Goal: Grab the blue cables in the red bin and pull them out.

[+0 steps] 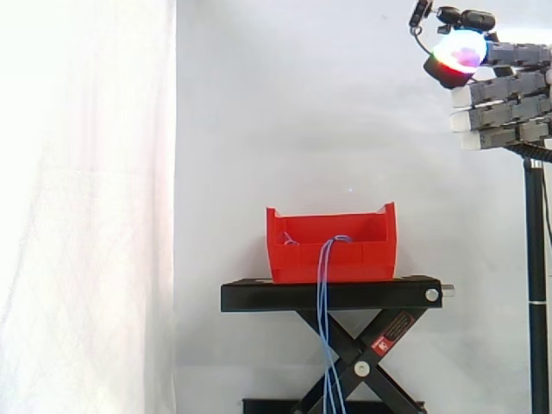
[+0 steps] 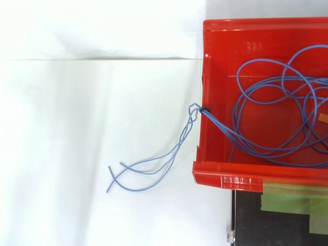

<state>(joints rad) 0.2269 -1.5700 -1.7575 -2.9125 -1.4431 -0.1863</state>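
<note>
light bright, even | curtain (image 1: 86,207) glares white | hand (image 1: 504,90) pad (image 1: 461,50) glowing

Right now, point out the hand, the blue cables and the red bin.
hand (image 1: 507,91), side view, on its fingers.
blue cables (image 2: 204,109), top view, where they cross the bin's wall.
red bin (image 1: 297,259), side view, on its front wall.

Holds hand (image 1: 509,110) high up at far right of scene, coming in from right edge in side view. Stretches fingers (image 1: 496,89) straight & approx. level, tips pointing left, stacked one above another, roughly parallel. Grips nothing, shows no curl, so reads as open. Carries uppermost digit just above the rest, w/ its pad (image 1: 461,50) glowing white-green, magenta in the middle, red along lower left. Shows pale tips (image 1: 461,97) on the fingers below, lined up vertically.
</note>
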